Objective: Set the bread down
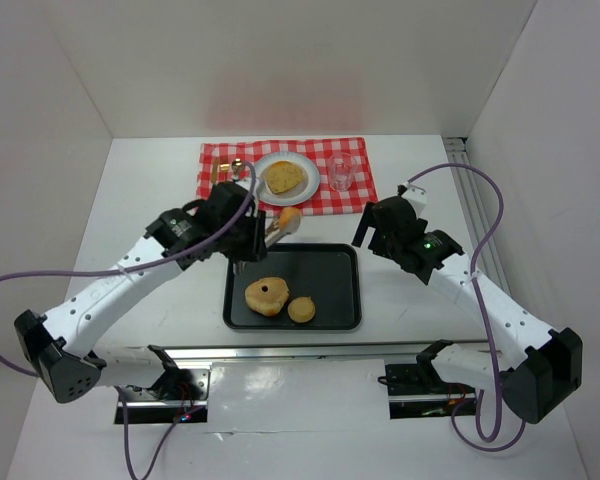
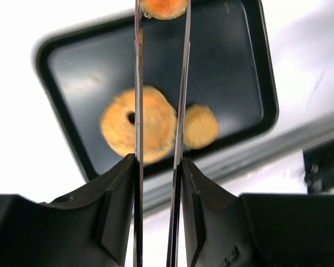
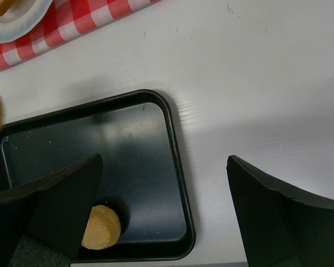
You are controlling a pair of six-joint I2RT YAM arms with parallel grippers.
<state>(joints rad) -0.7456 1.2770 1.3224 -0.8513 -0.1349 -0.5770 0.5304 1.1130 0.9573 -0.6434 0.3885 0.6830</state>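
My left gripper (image 1: 250,238) (image 2: 157,161) is shut on a pair of thin metal tongs (image 2: 138,100). The tongs' tips pinch a small orange-brown bread roll (image 1: 289,218) (image 2: 164,6) above the far edge of the black tray (image 1: 345,300) (image 2: 250,67). On the tray lie a ring-shaped bread (image 1: 267,296) (image 2: 156,125) and a small round bread (image 1: 302,310) (image 2: 200,127) (image 3: 102,227). A white plate (image 1: 308,180) on the red checked cloth (image 1: 225,160) carries another flat bread (image 1: 284,177). My right gripper (image 1: 372,232) (image 3: 164,161) hangs open and empty over the tray's right rim (image 3: 178,167).
A clear glass (image 1: 341,172) stands on the cloth to the right of the plate. Golden cutlery (image 1: 220,170) lies left of the plate. White walls close in the table on three sides. Cables loop beside both arms.
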